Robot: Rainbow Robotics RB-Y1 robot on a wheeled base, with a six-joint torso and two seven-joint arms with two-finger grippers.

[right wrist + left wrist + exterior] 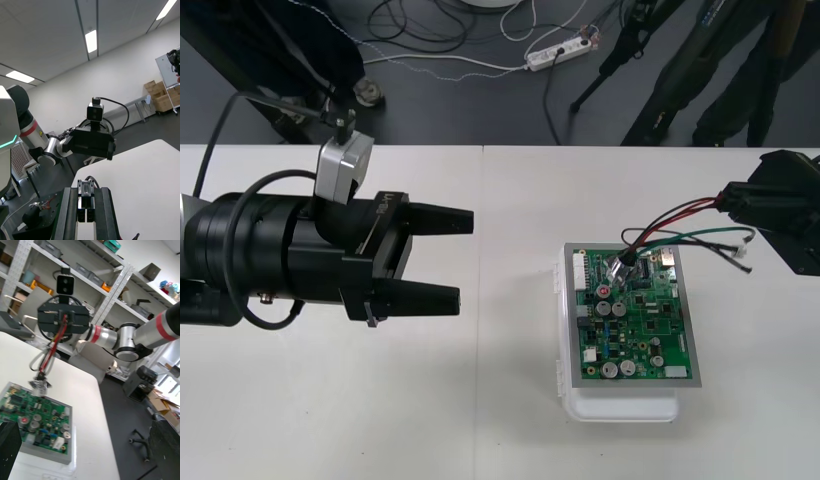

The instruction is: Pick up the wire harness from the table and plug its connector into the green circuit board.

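— Pale surface (500,420) under the whole scene, and your circuit board (640,320) sits on its white base (620,408) over on the right half, well apart from your left arm. Your left pincer (465,258) hovers above the left half with both black fingers (435,220) spread wide, tips aimed toward the board.

— Yep, and check your right pincer (732,200): it's up just off the board's far right corner, closed on one end of the wire bundle (55,341). Your left wrist camera shows the red wires pinched right between that pincer's fingers.

— Ok so where does the other end land for you?

— Above the board. Your wires run red, black and green from that pincer toward the board's far edge, and the metal socket (620,268) hangs above the green board right by that edge, not touching it. Rest of the bundle is strung in the air between your right pincer and the socket.

— One thing though, you can't tell from these shots whether your pincer has the little plug itself or just the wires next to it.
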